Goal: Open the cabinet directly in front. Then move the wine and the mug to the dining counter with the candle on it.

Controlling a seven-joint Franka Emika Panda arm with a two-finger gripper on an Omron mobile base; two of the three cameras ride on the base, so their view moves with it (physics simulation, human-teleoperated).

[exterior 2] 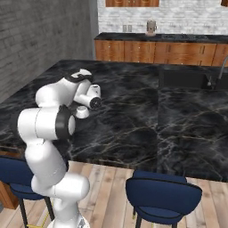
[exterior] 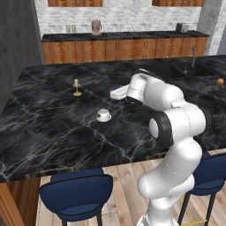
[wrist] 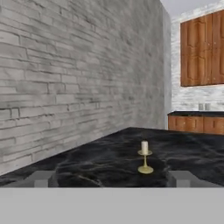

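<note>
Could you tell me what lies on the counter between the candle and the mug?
Nothing: in the left base view, bare black marble separates the candle from the mug.

In the left base view the dining counter (exterior: pixel 53 128) spans the middle of the frame; the candle (exterior: pixel 77 87) stands on it left of centre, and the mug (exterior: pixel 103 115) sits on it lower and to the right of the candle, well apart from it; the arm (exterior: pixel 172 132) rises in the lower right, right of the mug; a stool (exterior: pixel 76 194) stands at the bottom, in front of the counter; a sink (exterior: pixel 187 70) is set in the counter at the upper right; a back counter (exterior: pixel 123 35) runs along the top, behind the island; in the hand view the candle (wrist: pixel 145 157) stands lower centre, with a brick wall (wrist: pixel 78 74) on the left and wall cabinets (wrist: pixel 202 48) at the upper right.
</note>
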